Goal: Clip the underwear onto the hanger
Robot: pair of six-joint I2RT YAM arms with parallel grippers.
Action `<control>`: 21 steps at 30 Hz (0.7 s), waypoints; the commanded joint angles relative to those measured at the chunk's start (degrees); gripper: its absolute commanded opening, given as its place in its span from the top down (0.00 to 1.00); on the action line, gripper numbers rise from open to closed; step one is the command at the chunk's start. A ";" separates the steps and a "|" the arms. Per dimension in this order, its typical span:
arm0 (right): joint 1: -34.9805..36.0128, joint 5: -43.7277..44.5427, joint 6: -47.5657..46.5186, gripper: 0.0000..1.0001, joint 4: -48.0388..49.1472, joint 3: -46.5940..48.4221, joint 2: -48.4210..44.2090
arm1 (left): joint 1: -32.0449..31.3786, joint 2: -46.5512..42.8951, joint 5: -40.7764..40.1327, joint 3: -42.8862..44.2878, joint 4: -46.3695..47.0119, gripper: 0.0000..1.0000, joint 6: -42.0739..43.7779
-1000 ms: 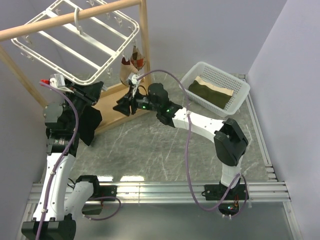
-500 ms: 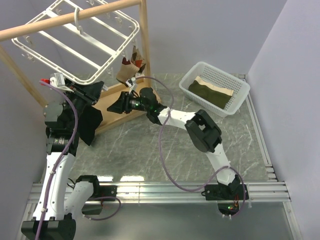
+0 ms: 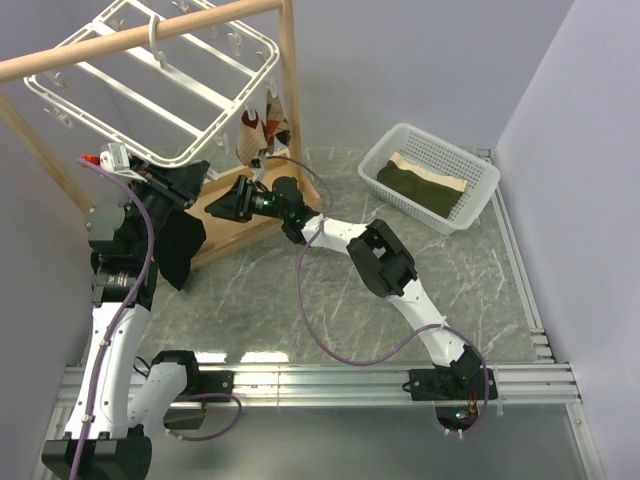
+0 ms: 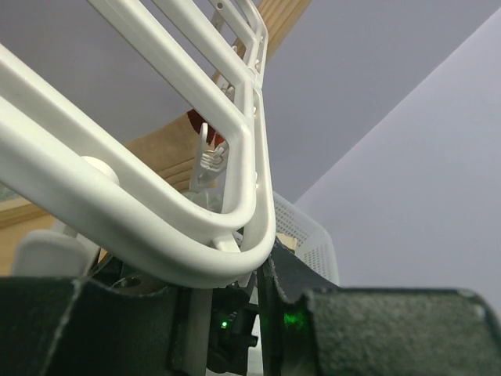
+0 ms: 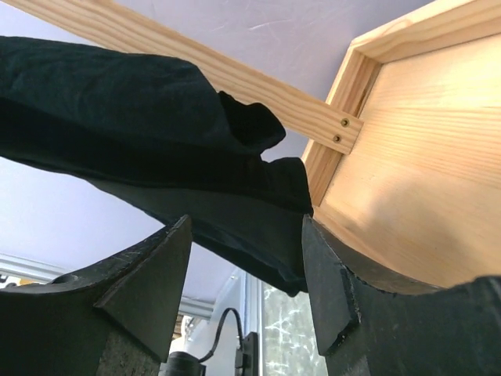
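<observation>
The left tool [image 3: 180,183] holds the black underwear [image 3: 178,240] tight, up at the near corner of the hanger [image 3: 190,85], over the left side of the bench [image 3: 300,290]. The right tool [image 5: 244,231] is wide open, just beside the underwear.

Wooden stand [image 3: 289,60], white basket [image 3: 480,197] holding folded olive cloth [image 3: 420,185]

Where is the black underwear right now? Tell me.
Top view, left side: the underwear hangs from the left gripper just under the hanger at its near corner, draped down beside the wooden stand.
</observation>
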 commanded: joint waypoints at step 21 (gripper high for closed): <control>4.12 -2.46 8.43 0.37 12.49 3.30 6.89 | 0.32 0.04 0.27 1.07 2.72 1.00 -1.38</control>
